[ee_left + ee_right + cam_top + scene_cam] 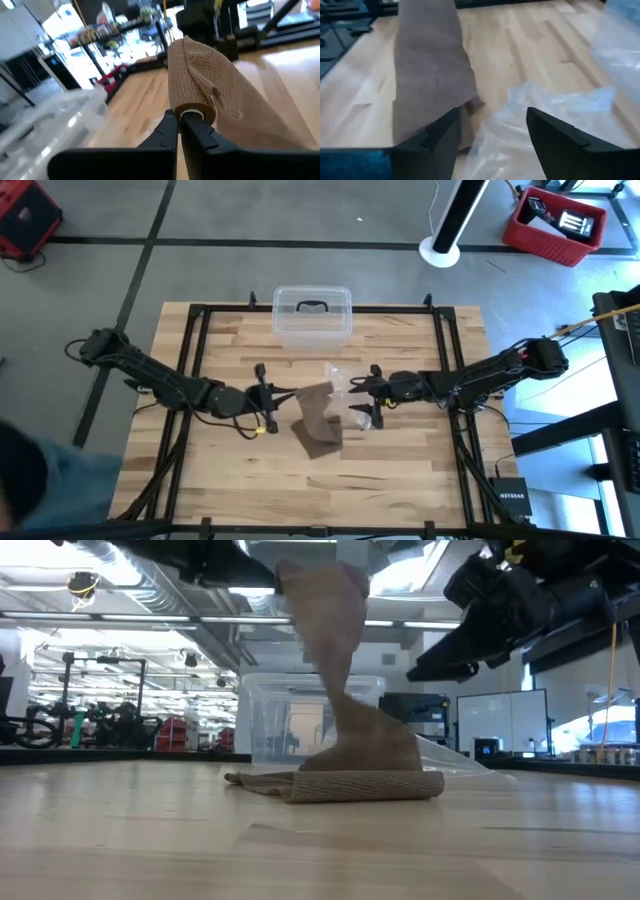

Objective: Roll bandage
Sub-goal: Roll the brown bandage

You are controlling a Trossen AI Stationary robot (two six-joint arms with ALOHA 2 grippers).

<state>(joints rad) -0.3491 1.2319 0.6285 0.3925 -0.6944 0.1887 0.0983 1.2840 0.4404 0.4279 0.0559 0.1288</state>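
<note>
Nearest the lens in the left wrist view, the left tool [179, 117] has its two dark fingers pinched together on the end of the bandage [202, 82], where the fabric is already wound a turn or so around a pale core at the fingertips. From there the brown strip hangs down off the tool and spreads onto the tabletop [400, 470], its lower part lying folded in a flat heap near the middle, as the low view shows.

The right tool [492, 127] hovers close beside the strip with its fingers spread wide and nothing between them; the bandage passes one finger and the crinkled clear plastic bag [555, 120] lies under the other. A clear plastic box [312, 315] stands toward the far edge of the tabletop, well apart from both.

The step in hand looks like the winding itself, barely begun. To do it well, the left tool should keep its pinch firm on the core, while the right takes the hanging strip only, clear of the bag, and holds it lightly taut and flat so each turn lands square on the last. The folded heap may snag or twist as it feeds.
</note>
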